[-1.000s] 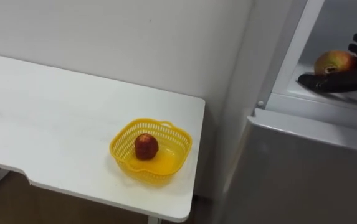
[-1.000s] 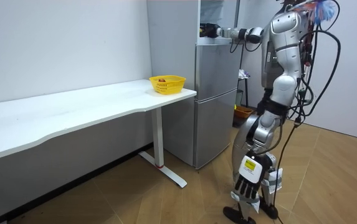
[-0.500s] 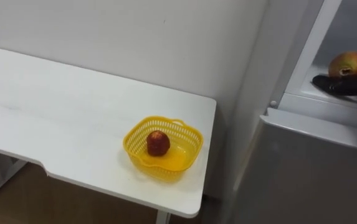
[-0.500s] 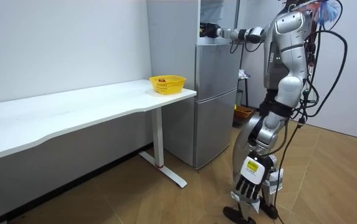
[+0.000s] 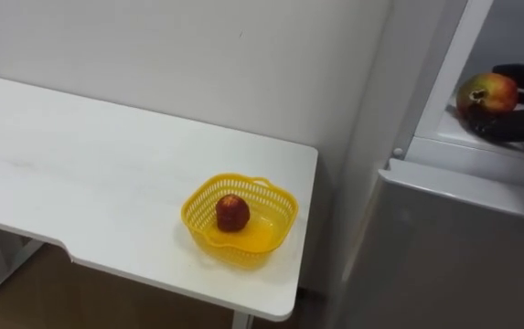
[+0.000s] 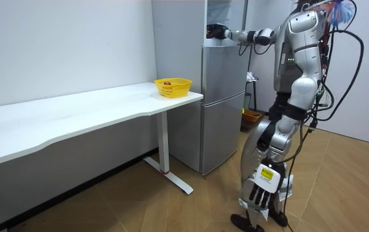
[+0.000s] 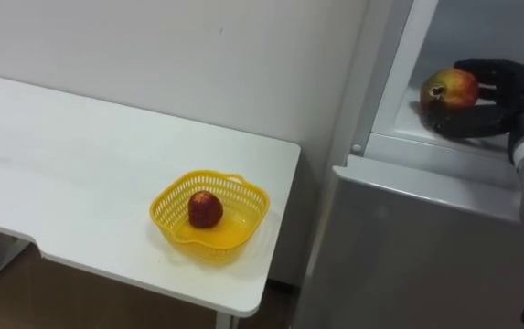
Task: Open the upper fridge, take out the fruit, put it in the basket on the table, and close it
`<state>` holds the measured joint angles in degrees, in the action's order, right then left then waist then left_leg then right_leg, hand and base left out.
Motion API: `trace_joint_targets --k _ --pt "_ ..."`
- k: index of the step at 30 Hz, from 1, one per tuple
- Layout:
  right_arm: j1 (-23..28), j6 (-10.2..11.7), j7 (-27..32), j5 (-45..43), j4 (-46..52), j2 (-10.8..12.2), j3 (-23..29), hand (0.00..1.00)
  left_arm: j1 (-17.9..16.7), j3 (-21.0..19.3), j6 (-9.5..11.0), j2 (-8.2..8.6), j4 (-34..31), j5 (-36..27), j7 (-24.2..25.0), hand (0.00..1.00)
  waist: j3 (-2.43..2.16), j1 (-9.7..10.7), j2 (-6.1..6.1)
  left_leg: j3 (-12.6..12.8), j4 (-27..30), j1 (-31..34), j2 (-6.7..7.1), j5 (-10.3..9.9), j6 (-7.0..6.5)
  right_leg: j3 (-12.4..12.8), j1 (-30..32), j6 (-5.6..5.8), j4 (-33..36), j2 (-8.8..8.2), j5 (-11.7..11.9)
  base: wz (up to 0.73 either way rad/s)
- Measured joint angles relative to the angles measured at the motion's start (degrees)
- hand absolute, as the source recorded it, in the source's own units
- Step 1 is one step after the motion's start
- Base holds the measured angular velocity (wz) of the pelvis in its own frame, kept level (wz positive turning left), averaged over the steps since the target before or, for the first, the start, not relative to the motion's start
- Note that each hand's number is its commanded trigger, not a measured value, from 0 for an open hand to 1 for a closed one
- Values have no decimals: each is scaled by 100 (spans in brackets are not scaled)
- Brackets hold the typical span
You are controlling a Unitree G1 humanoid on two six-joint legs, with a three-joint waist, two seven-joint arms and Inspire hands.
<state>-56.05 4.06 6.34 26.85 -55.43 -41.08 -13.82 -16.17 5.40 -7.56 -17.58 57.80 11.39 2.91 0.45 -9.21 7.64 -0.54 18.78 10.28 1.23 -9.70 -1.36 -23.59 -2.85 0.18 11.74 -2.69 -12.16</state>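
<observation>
Upper right: the right hand (image 7: 501, 99) has its fingers curled round the red-and-yellow round fruit (image 7: 448, 89) just above the white upper fridge shelf (image 7: 406, 125); a firm grip and a level, straight withdrawal clear of the frame are advised.

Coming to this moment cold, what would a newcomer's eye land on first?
The robot's right hand, inside the open upper fridge at the right, fingers curled round a red-and-yellow fruit. Then the bright yellow basket near the right end of the white table, with one dark red fruit in it. The left hand hangs open beside the robot's leg.
</observation>
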Motion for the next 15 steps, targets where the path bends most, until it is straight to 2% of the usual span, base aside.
trace_joint_targets --k 9,13,15 --pt "0 17 49 118 8 0 -7 100 -8 -3 103 0 -40 -1 -9 0 10 -22 57 26 -184 -106 12 96 20 -3 -10 -8 -9 -16 5 0" --pt "0 20 45 308 26 0 -7 100 -6 -10 168 5 -25 -54 -11 0 49 -25 62 28 -281 -184 22 131 24 4 -6 -9 -11 -29 5 0" --pt "0 16 37 391 92 0 2 100 5 -35 168 28 6 -60 -19 0 49 -5 61 25 -305 -192 24 136 26 22 -2 -9 -16 -31 5 -2"
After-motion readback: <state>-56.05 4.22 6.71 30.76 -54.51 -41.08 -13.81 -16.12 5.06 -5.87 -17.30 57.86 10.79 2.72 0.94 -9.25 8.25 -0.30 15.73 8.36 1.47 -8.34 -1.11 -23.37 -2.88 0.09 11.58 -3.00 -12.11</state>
